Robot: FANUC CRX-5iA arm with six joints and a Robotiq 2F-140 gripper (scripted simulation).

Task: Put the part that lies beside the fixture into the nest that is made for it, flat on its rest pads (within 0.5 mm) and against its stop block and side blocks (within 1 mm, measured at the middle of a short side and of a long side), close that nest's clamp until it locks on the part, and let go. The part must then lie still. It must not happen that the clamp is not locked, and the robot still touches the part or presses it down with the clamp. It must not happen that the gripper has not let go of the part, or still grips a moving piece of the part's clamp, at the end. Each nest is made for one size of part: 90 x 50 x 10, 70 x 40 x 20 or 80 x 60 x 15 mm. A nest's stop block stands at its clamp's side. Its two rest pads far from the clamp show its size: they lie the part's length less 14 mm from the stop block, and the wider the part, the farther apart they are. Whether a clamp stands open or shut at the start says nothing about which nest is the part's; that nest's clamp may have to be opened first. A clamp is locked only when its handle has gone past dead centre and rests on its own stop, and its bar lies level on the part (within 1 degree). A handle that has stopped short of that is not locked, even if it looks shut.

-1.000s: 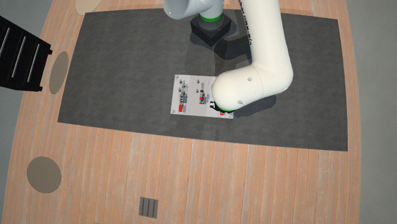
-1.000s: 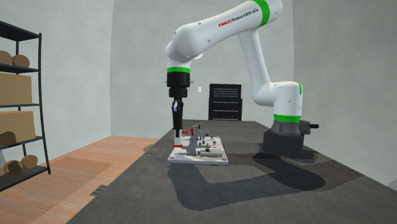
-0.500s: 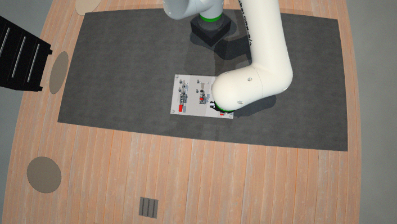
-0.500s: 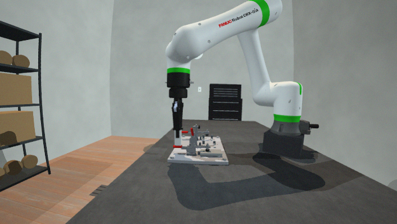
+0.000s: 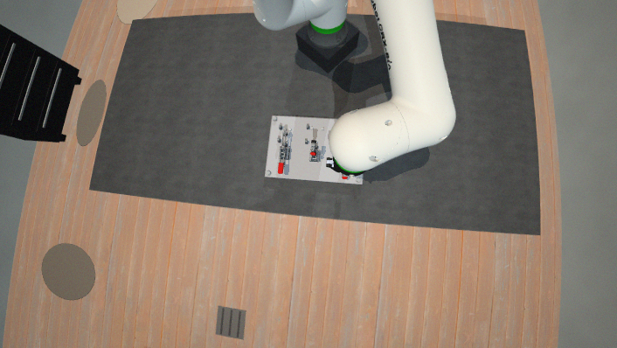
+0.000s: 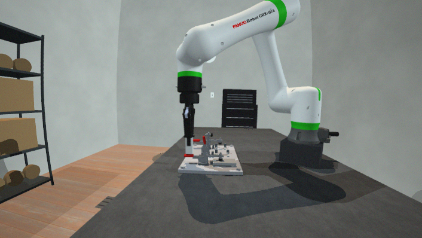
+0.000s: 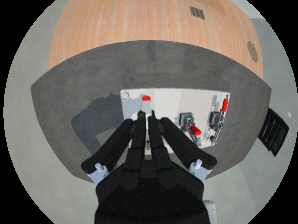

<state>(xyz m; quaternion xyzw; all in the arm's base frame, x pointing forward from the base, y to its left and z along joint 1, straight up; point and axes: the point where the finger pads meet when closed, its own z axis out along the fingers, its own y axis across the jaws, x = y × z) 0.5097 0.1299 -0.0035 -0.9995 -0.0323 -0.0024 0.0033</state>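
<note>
The gripper (image 5: pixel 338 165) (image 6: pixel 189 153) (image 7: pixel 146 106) is closed, with nothing seen in it, its tips at the red handle (image 5: pixel 344 177) (image 6: pixel 188 155) (image 7: pixel 146 98). Whether they touch it, I cannot tell. The flat grey part (image 6: pixel 225 164) lies in the nest of this handle, under the clamp bar, on the base side of the tool; arm and fingers hide it from above. The plate (image 5: pixel 301 170) (image 6: pixel 209 171) (image 7: pixel 170 97) sits near the bench's (image 5: pixel 197 109) (image 6: pixel 239 209) (image 7: pixel 100 80) long edge opposite the robot base (image 5: pixel 328 61) (image 6: pixel 299 152). Beyond the short edge, the drawer cabinet (image 5: pixel 31 87) (image 6: pixel 239 113) (image 7: pixel 275 132) is shut; the shelf (image 6: pixel 45 89), cut off, holds boxes (image 6: pixel 16 94).
</note>
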